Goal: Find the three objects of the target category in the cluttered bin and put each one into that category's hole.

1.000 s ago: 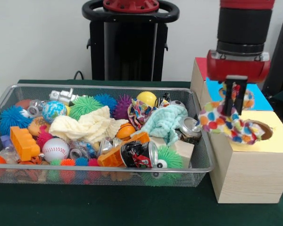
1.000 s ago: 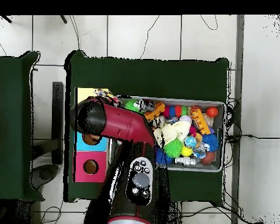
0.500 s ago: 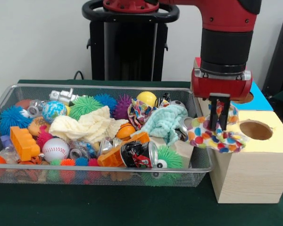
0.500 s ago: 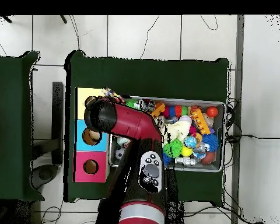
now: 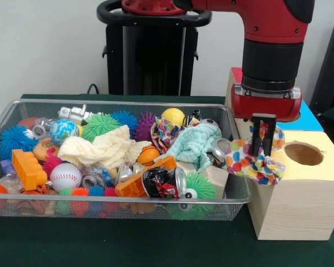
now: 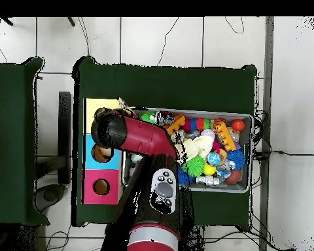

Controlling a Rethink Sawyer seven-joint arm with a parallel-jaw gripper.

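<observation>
Half a second back the arm sat a little further left, with the cloth sagging over the bin's corner; since then it has swung right again, though a second ago the cloth was draped right at the hole. I have the polka-dot cloth [image 5: 254,160] hanging from the jaws [image 5: 262,146], which are clamped together on its upper fold. It dangles just left of the round hole [image 5: 303,153] in the yellow-topped wooden box [image 5: 292,206], its lower edge touching or nearly touching the box's left rim.

To do this step well, I judge I should carry the cloth further right until the jaws stand over the hole, lower so the trailing fabric bunches inside, and only then release. Limp cloth will likely snag on the rim, so I would let go low and centred.

Nearest me the dark green surface [image 5: 128,245] runs under the wire mesh bin [image 5: 128,207], which is crowded with a baseball [image 5: 65,176], an orange toy brick [image 5: 28,168], a crushed can [image 5: 164,182], a cream cloth [image 5: 103,148], a mint cloth [image 5: 196,144] and spiky rubber balls. Further back stand the blue-topped box [image 5: 308,117], a black pedestal [image 5: 151,53] and a plain pale wall. From overhead, the surface sits on a pale tiled floor [image 6: 159,39].
</observation>
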